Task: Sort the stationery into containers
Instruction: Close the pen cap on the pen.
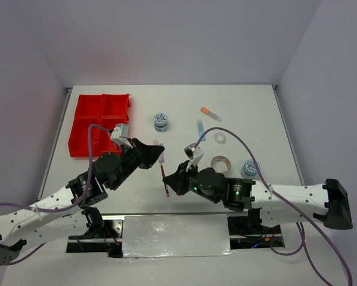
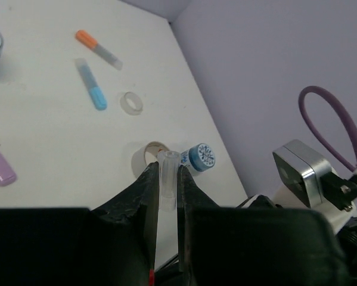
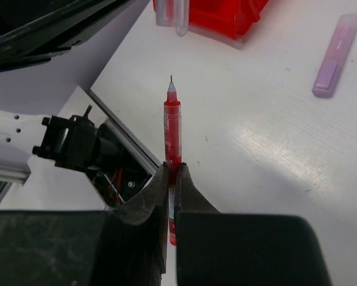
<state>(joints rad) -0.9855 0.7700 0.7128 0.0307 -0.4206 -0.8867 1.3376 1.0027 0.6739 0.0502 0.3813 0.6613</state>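
Red pen [image 3: 173, 131] is in my right gripper [image 3: 173, 173]. Jaws are pinched tight on the barrel, bare tip pointing out, held in the air above the table [image 1: 255, 107] betw. the two arms. My left gripper [image 2: 167, 179] is narrow, clamped on a clear cap [image 2: 167, 170]. It's prob. the pen's own, can't confirm. In the right wrist view the cap sits just ahead of the pen tip, not on it yet.

Handling, my guess: pen is light, stiff, thin & smooth, so it'll swivel in the jaws if pushed off-axis. Tip is fine & easy to bend. Barrel grip as now is ok; push straight along the axis. Cap looks thin-walled & slippery, so it could pop out if squeezed hard or knocked sideways.

Other stationery lies on the table:
- purple marker [image 1: 161, 157] near my left fingers
- light-blue marker [image 1: 201, 128]
- orange-capped marker [image 1: 211, 112]
- clear tape roll [image 1: 220, 138]
- tan tape roll [image 1: 220, 162]
- blue-lidded tub [image 1: 161, 121]
- second tub [image 1: 250, 168]

Red tray [image 1: 101, 119] sits far left, well apart from the pen.
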